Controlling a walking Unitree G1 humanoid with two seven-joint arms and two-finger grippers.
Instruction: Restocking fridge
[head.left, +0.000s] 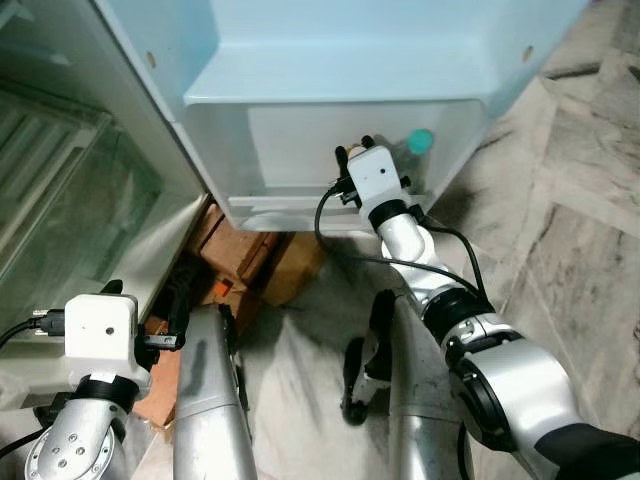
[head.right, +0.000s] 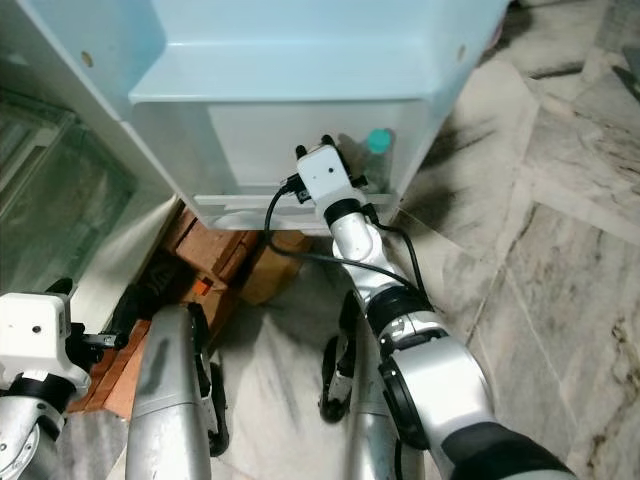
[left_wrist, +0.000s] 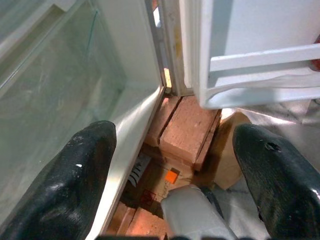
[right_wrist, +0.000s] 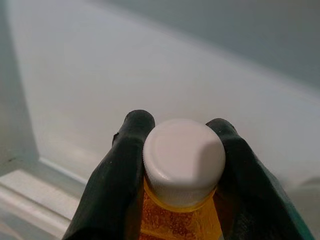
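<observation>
1. Right gripper: closed on the neck of a bottle with orange contents and a white cap; 1 black finger sits on each side, just under the cap.
2. Bottle position: held inside the lowest door bin of the open fridge door, close to the bin's pale inner wall.
3. Teal-capped bottle: stands in the same bin, just beside the right gripper on its right.
4. Left gripper: fingers spread apart and empty, low by the fridge's bottom front corner.
5. Bricks: stacked under the fridge base, near a brown cardboard piece.
6. Glass shelf: inside the fridge cabinet, on the left.
7. Floor: veined marble tiles.
</observation>
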